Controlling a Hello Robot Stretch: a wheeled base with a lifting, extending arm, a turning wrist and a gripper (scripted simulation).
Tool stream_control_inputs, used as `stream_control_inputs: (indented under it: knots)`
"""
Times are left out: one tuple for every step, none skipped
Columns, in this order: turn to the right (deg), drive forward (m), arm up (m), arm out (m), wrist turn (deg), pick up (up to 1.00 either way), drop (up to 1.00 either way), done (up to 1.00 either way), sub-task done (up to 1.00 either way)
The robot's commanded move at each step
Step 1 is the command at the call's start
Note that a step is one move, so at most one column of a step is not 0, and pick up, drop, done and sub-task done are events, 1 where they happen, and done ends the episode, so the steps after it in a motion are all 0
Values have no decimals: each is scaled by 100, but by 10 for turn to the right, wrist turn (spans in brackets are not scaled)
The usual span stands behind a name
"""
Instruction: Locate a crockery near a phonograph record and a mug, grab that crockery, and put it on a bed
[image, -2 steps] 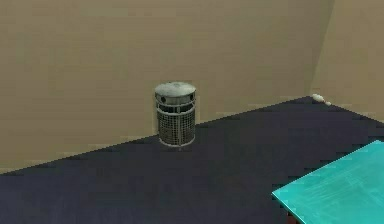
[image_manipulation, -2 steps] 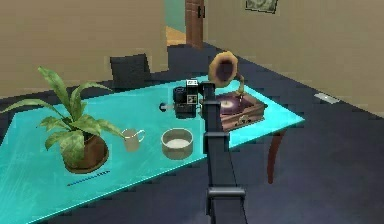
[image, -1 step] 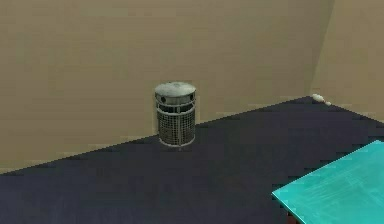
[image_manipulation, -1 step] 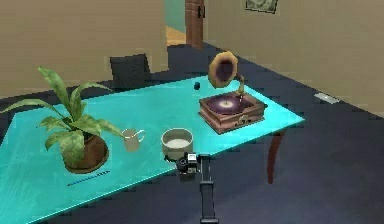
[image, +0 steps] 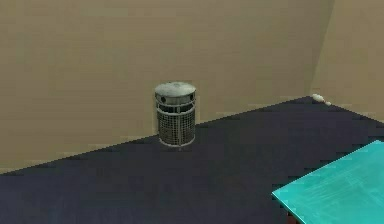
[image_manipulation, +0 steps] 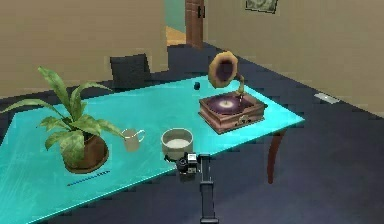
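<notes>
Targeting bowl (image_manipulation: 178, 142): white, round, smooth-walled crockery near front edge of turquoise table (image_manipulation: 150, 100). Gripper (image_manipulation: 184, 164) at bowl's 6 o'clock; can't tell its state or whether it holds anything. Pale mug (image_manipulation: 131, 139) at bowl's 9 o'clock. Gramophone (image_manipulation: 232, 100), wood box with brass horn, at 2 o'clock. Risks: slick curved rim likely slips from fingers; off-centre nudge could shove bowl away or knock mug over.
</notes>
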Motion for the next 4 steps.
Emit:
stream_control_inputs:
  knots:
    - [0, 0, 10, 0, 0, 0, 0, 0, 0]
    - [0, 0, 32, 0, 0, 0, 0, 0, 0]
    - [0, 0, 0, 0, -450, 0, 0, 0, 0]
    - [0, 0, 0, 0, -450, 0, 0, 0, 0]
